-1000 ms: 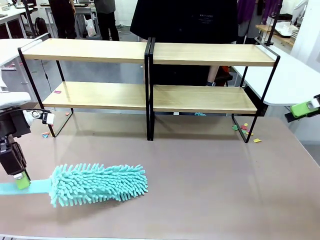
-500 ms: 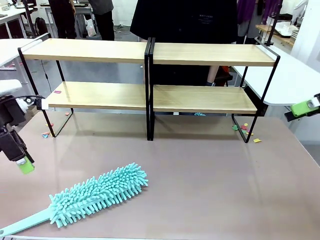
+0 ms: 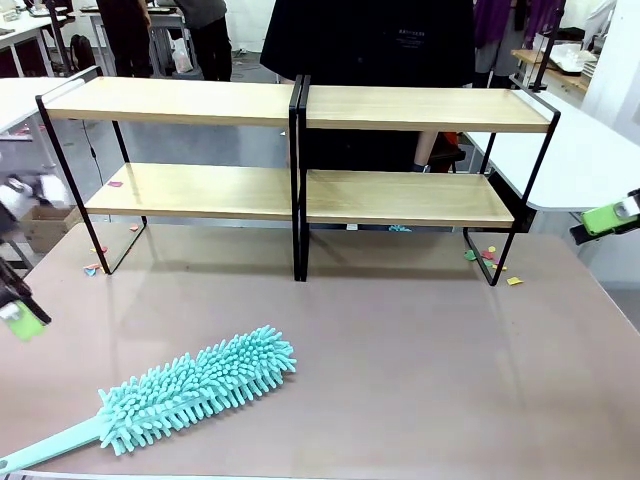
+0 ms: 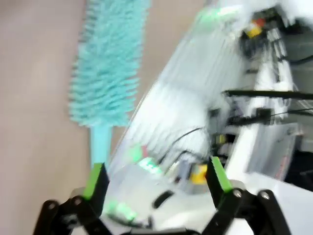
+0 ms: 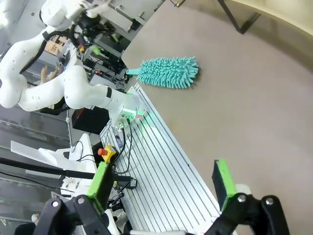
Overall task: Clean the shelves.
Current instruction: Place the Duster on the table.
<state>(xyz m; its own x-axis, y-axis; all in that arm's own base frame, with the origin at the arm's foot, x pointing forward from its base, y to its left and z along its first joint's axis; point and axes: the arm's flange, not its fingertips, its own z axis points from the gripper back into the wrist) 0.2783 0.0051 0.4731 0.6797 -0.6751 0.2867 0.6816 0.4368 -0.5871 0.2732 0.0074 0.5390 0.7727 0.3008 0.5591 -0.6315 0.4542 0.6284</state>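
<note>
The shelves, two joined two-tier racks of light wood in black frames, stand across the far half of the table. A teal fluffy duster lies free at the near left, its handle pointing to the front-left corner. My left gripper is blurred at the far left edge, up and left of the duster. In the left wrist view the left gripper is open and empty, with the duster ahead of it. My right gripper hangs past the table's right edge; the right gripper is open and empty.
A person in dark clothes stands behind the shelves. Small coloured paper scraps lie by the right shelf leg, and more scraps by the left leg. A white side table sits at the right.
My left gripper opened, let go of the duster's handle and pulled away up and to the left. The duster swung to lie diagonally. The right arm has not moved.
</note>
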